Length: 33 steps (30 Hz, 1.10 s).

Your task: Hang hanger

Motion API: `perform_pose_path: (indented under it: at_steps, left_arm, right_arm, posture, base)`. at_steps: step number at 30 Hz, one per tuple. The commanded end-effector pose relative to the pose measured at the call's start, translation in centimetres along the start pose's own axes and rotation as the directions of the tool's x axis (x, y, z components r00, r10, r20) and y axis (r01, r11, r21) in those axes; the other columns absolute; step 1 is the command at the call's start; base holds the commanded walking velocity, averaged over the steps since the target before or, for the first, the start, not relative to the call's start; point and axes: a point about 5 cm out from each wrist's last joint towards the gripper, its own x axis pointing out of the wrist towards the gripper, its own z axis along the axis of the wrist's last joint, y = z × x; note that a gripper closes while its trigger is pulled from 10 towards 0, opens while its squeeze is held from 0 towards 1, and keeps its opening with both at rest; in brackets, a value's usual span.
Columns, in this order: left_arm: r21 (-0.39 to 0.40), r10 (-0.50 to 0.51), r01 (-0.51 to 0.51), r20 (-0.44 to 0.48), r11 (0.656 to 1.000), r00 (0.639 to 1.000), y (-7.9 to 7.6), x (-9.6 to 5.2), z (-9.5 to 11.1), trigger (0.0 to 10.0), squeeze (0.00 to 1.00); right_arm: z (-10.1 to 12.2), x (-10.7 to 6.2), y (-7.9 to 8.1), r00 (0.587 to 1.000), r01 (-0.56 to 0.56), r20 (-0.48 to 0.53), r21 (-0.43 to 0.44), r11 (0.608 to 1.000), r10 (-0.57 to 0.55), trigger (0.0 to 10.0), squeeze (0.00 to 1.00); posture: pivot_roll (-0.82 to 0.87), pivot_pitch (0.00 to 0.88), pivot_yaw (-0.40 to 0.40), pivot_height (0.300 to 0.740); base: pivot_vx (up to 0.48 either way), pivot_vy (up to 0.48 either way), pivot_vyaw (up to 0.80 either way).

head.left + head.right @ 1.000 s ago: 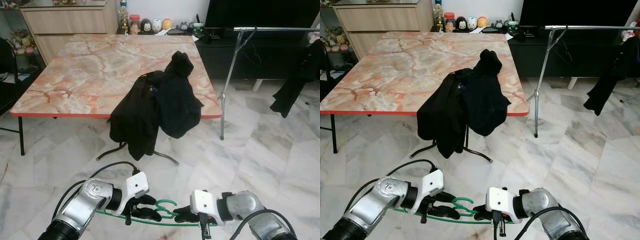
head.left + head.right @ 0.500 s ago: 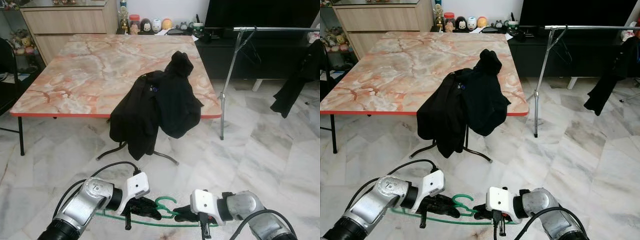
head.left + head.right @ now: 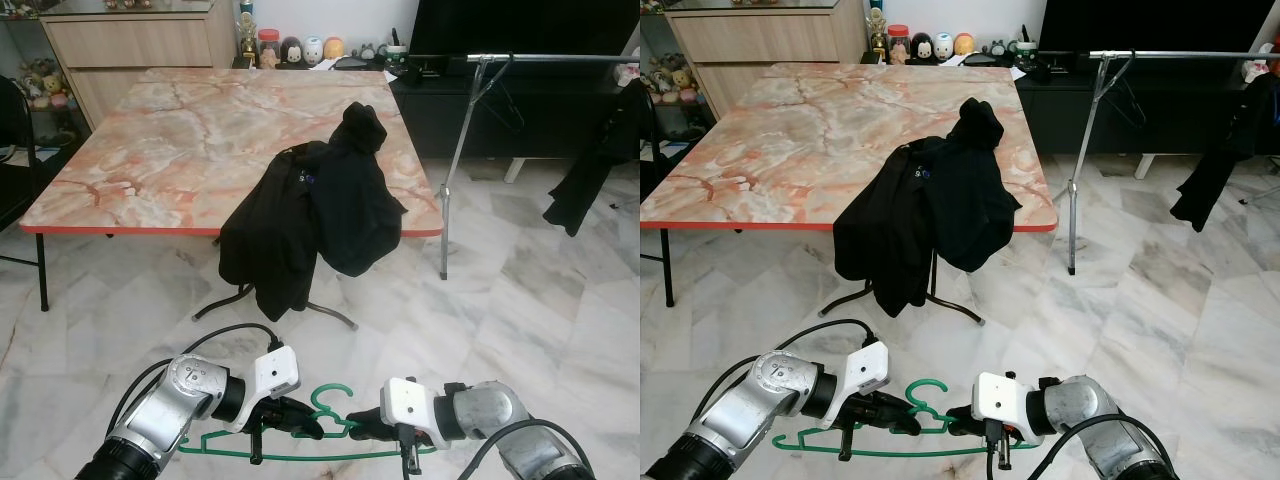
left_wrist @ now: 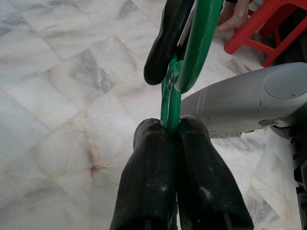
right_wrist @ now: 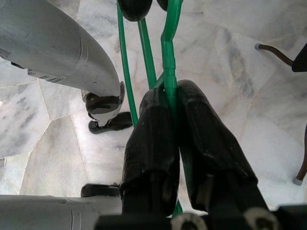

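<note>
both hands pinched onto the green hanger, low in front of the body

l arm comes in from lower left, elbow bent, wrist pointing inward to the right; left hand (image 3: 296, 420) w/ both black fingers (image 4: 148, 177) pressed together on the hanger (image 3: 330, 403) just below its hook. r arm comes in from lower right, forearm angled inward to the left; right hand (image 3: 362, 428) likewise clamped, fingers (image 5: 151, 139) tight on either side of the green neck. the two hands face each other, tips nearly meeting, wrists roughly level, silver forearms w/ white wrist blocks and black cables looping back.
</note>
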Motion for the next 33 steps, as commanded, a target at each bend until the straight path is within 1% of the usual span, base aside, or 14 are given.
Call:
perform_pose_path:
  at_steps: [1,16,17,18,19,32,33]
  left_arm:
    - [0.013,0.025,-0.025,-0.013,1.0,1.0,0.3,-0.4,0.1,0.0,0.0]
    - [0.013,0.025,-0.025,-0.012,1.0,1.0,0.3,-0.4,0.1,0.0,0.0]
    - [0.016,0.062,-0.061,-0.029,0.998,0.998,0.6,-0.5,-0.6,0.0,0.0]
    - [0.023,0.105,-0.104,-0.049,0.994,0.993,0.9,-0.7,-1.3,0.0,0.0]
    - [0.026,0.115,-0.114,-0.053,0.993,0.992,1.0,-0.8,-1.4,0.0,0.0]
    - [0.041,0.12,-0.118,-0.051,0.992,0.991,1.3,-0.8,-1.5,0.0,0.0]
    - [0.043,0.121,-0.119,-0.052,0.992,0.991,1.3,-0.8,-1.5,0.0,0.0]
  right_arm:
    - [0.2,0.0,0.0,1.0,-0.012,0.002,-0.019,1.0,0.012,3.1,0.0]
    - [0.1,0.1,0.0,1.0,-0.012,0.002,-0.02,1.0,0.012,3.1,0.0]
    - [0.3,0.3,0.0,1.0,-0.022,0.008,-0.02,1.0,0.023,9.7,1.0]
    - [0.4,0.7,0.1,0.999,-0.035,0.016,-0.021,0.999,0.035,9.9,1.0]
    - [0.4,0.8,0.2,0.999,-0.04,0.017,-0.02,0.999,0.041,10.0,1.0]
    - [0.4,1.0,-0.1,1.0,-0.024,0.018,-0.033,0.999,0.024,10.0,1.0]
    - [0.4,1.0,-0.1,1.0,-0.018,0.014,-0.046,0.999,0.019,10.0,0.03]
  posture:
    - [0.02,0.0,-0.045,0.74]
    - [0.02,0.0,-0.045,0.74]
    - [0.04,0.0,-0.047,0.74]
    - [0.04,0.0,-0.047,0.74]
    - [0.04,0.0,-0.047,0.74]
    - [0.04,0.0,-0.047,0.74]
    - [0.04,0.0,-0.047,0.74]
  base:
    - [0.0,0.0,0.0]
    - [0.0,0.0,0.0]
    - [0.0,0.0,0.0]
    - [0.0,0.0,0.0]
    - [0.0,0.0,0.0]
    - [0.0,0.0,0.0]
    - [0.0,0.0,0.0]
